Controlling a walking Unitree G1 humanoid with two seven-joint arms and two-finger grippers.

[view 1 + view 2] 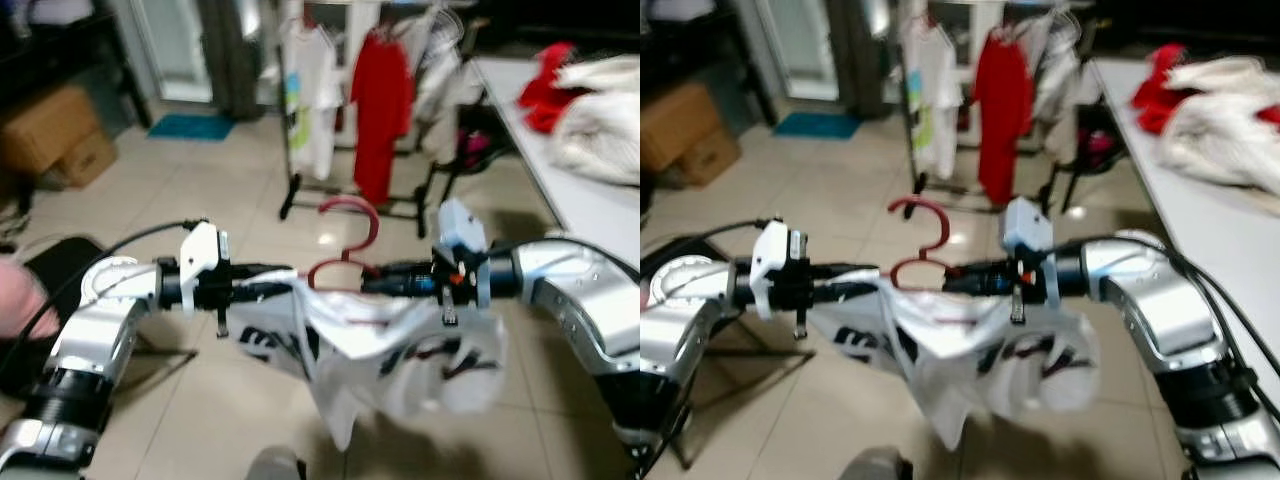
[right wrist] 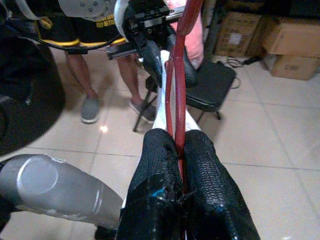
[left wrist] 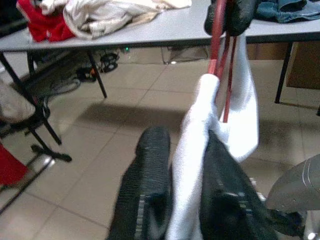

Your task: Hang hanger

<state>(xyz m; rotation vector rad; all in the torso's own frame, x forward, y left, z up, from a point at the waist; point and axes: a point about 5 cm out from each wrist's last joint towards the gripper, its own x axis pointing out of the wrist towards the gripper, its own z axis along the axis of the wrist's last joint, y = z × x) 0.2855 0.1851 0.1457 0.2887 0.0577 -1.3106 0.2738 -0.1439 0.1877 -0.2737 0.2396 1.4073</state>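
I hold a red hanger (image 1: 345,262) with a white T-shirt (image 1: 390,350) on it between my two arms, in front of my chest and above the tiled floor (image 1: 200,180). The left end effector (image 1: 285,283) is clenched on the white cloth at one shoulder of the hanger; in the left wrist view the cloth passes between its black fingers (image 3: 150,170). The right end effector (image 1: 958,275) is clenched on the red hanger bar itself, and in the right wrist view the bar runs straight between the two pads (image 2: 202,165). The hook stands up between both end effectors.

The clothes rack (image 1: 350,200) is well apart from me, ahead on the floor, with a red garment (image 1: 380,110) and a white shirt (image 1: 312,95) already hanging. A bench (image 1: 1200,200) with a pile of clothes (image 1: 1220,115) is at my right side. A person's legs (image 2: 90,85) are visible behind my left arm in the right wrist view.

In my judgement the step in hand is to carry the hanger to the rack. To do it well, I should keep the hook upright and facing the rail and keep both grips firm. I should approach the free part of the rail, away from the red garment, raise the hook above the rail, then lower it, and only afterwards release.
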